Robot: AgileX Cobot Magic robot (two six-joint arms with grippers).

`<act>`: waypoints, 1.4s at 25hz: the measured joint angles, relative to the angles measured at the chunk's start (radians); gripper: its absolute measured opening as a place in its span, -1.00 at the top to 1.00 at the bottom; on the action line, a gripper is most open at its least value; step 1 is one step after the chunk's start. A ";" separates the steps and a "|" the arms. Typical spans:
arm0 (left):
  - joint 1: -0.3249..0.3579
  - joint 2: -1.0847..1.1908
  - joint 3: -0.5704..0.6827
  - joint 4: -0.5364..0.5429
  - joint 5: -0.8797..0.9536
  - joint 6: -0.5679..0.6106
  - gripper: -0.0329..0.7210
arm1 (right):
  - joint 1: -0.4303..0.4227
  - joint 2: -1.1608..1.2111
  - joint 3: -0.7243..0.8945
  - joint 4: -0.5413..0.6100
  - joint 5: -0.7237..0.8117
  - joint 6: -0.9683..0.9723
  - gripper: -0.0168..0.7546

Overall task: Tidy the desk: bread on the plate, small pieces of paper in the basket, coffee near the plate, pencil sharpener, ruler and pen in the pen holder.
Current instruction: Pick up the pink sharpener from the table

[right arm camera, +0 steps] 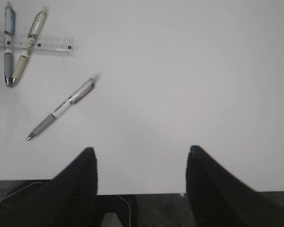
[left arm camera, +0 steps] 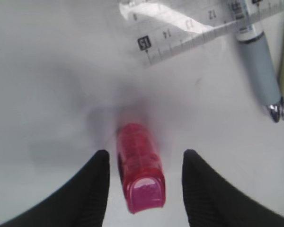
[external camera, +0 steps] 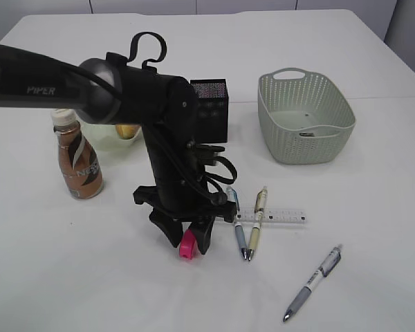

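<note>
My left gripper (external camera: 188,242) is open and low over the desk (external camera: 69,277), its jaws on either side of the pink pencil sharpener (external camera: 187,252) (left arm camera: 139,165) with a gap on each side. Right of it lies the clear ruler (external camera: 280,216) (left arm camera: 189,33) with a blue pen (external camera: 239,228) and a beige pen (external camera: 256,225) across it. A grey pen (external camera: 313,283) (right arm camera: 61,109) lies apart, nearer the front. The coffee (external camera: 79,162) stands left, beside the plate (external camera: 100,138) holding the bread (external camera: 128,131). My right gripper (right arm camera: 142,150) hangs open over bare desk. Something small and yellow, likely paper, shows in the basket.
The black mesh pen holder (external camera: 211,111) stands just behind the left arm. The grey-green basket (external camera: 306,117) sits at the back right. In the right wrist view the desk's front edge (right arm camera: 146,193) runs just below the fingertips.
</note>
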 joint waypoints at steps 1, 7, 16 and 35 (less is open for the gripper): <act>0.000 0.000 0.000 0.000 0.000 0.000 -0.05 | 0.000 0.000 0.000 0.000 0.000 0.000 -0.25; 0.000 0.015 0.000 0.004 -0.011 0.000 -0.05 | 0.000 0.000 0.000 0.000 0.000 0.000 -0.25; 0.000 0.026 0.000 0.004 -0.020 0.000 0.00 | 0.000 0.000 0.000 0.000 0.000 0.000 -0.25; 0.000 0.011 0.000 0.047 0.131 0.000 0.49 | 0.000 0.000 0.000 0.000 0.000 0.000 -0.25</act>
